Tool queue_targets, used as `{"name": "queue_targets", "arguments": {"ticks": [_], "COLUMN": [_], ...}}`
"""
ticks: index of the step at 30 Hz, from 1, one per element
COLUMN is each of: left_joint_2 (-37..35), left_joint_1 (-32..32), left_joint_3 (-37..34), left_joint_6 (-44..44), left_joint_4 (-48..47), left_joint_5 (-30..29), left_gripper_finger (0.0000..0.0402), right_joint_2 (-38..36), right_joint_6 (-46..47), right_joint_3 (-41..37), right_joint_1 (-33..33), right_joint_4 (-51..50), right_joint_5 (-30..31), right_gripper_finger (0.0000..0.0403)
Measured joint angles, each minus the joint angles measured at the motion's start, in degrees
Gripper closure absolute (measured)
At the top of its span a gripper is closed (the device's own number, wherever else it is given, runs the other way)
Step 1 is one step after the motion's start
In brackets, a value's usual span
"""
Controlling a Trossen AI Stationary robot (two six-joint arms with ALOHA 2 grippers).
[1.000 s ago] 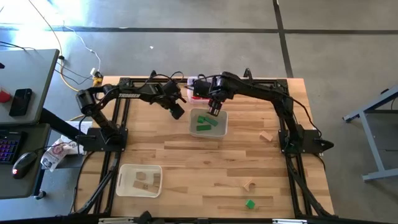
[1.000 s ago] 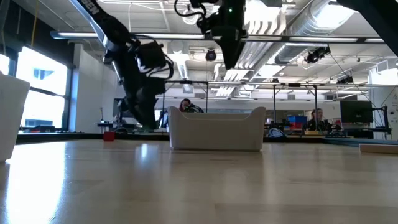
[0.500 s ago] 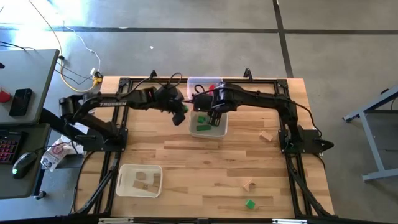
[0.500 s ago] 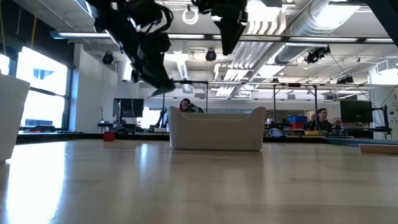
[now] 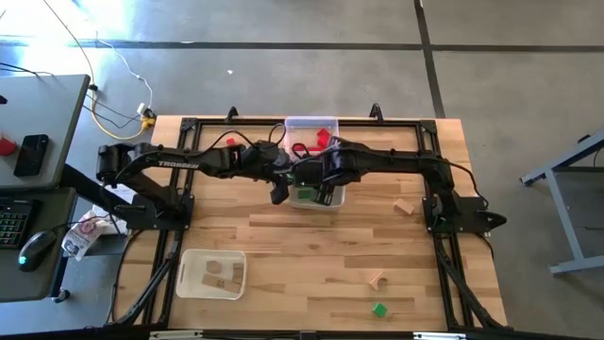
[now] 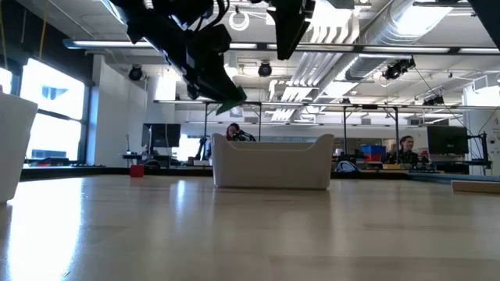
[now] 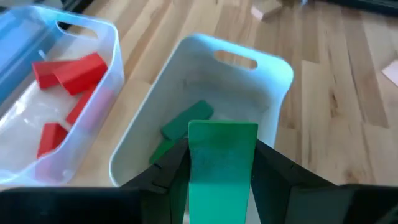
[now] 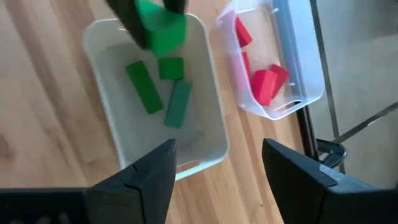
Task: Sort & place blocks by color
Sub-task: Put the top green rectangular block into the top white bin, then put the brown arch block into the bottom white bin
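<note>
1. A flat green wooden block [image 7: 221, 163] is pinched between the fingers of the left gripper [image 7: 217, 168] and held above the white plastic tray [image 7: 273, 65], so that it can be dropped among its own colour.
2. Three green blocks [image 8: 149, 87] already lie inside the white tray; red blocks [image 7: 68, 71] are kept in the clear plastic tray [image 7: 112, 37] just beside it, each colour being given its own container.
3. The right gripper [image 8: 214, 165] is held with fingers spread and empty above the white tray, apparently kept clear of the drop.
4. A green cube [image 5: 379, 309] and light wooden blocks [image 5: 405, 206] remain on the wooden table [image 5: 311, 246], well apart from the white tray, unsorted.
</note>
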Motion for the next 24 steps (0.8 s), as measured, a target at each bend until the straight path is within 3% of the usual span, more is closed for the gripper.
{"name": "queue_targets", "arguments": {"ticks": [15,24], "left_joint_2": [5.23,5.23], "left_joint_1": [-0.18,-0.08], "left_joint_3": [0.00,0.00], "left_joint_6": [1.40,2.46], "left_joint_4": [3.70,4.57], "left_joint_5": [0.19,0.43], "left_gripper_finger": [0.0279,0.0208], "right_joint_2": [-0.02,-0.02], "right_joint_6": [6.50,6.48], "right_joint_3": [0.00,0.00], "right_joint_1": [4.45,6.86], "right_joint_4": [0.00,0.00], "right_joint_5": [2.83,4.62], "right_gripper_finger": [0.0181,0.0181]}}
